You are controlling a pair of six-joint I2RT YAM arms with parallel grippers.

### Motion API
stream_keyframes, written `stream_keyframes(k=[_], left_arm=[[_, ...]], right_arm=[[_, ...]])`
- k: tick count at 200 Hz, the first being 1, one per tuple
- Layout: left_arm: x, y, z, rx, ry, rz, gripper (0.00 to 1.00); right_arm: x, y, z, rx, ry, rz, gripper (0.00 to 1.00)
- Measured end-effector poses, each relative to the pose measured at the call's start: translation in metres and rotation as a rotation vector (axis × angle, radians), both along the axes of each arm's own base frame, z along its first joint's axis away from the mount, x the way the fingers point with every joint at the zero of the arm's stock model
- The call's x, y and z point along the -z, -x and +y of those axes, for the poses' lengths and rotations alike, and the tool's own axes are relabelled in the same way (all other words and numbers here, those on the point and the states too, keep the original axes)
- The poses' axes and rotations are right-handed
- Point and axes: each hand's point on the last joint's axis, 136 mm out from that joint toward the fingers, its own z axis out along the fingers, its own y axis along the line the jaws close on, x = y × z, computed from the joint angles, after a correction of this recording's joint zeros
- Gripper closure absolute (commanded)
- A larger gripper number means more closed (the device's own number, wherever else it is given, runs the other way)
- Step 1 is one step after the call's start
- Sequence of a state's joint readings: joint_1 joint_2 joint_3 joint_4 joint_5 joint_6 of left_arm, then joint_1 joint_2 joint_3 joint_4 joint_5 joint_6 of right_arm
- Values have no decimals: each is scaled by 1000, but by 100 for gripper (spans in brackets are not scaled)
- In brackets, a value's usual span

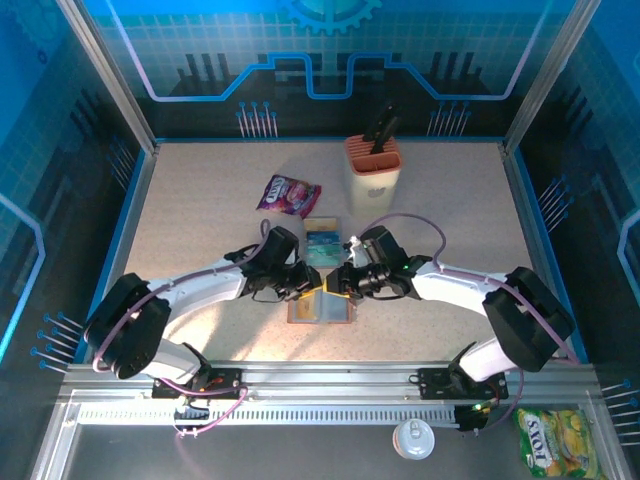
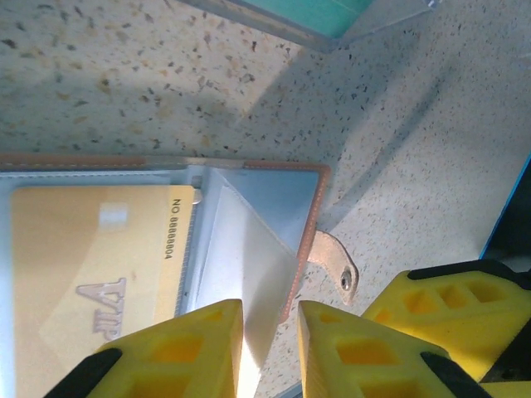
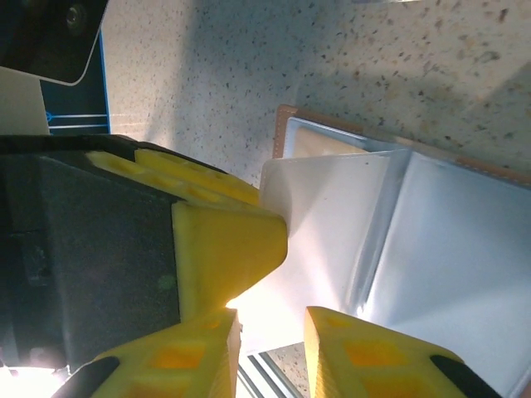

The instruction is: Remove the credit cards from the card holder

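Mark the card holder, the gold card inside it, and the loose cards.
card holder [image 2: 282, 195], left wrist view, grey-blue inner face.
gold card [image 2: 83, 249], left wrist view, middle of face.
loose cards [image 1: 322, 245], top view, teal face.

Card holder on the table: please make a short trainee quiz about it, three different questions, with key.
1. True or false: the small brown leather-look card holder lies open.
2. The teal and blue flat credit cards lie: A) inside the holder; B) in a clear plastic tray, apart from the holder; C) on a shelf.
3. Fill in: the tan flat card in the holder's pocket bears the letters ___.
Key: 1 true; 2 B; 3 VIP.
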State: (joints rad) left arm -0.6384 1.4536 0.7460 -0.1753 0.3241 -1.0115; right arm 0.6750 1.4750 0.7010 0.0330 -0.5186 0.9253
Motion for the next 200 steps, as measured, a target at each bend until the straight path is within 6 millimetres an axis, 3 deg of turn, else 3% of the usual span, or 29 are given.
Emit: stream_keyframes(k=[70,138,200], left_arm=[[20,10,-7,35,-28,58,82],[20,2,-21,54,-14,53,81],[19,-5,-34,70,0,51,69]], right_arm=[[-3,-3,-14,47,12,-21,72],[-17,-13,-38,140,8,-66,71],[-11,-7,-48,153,35,-50,69]])
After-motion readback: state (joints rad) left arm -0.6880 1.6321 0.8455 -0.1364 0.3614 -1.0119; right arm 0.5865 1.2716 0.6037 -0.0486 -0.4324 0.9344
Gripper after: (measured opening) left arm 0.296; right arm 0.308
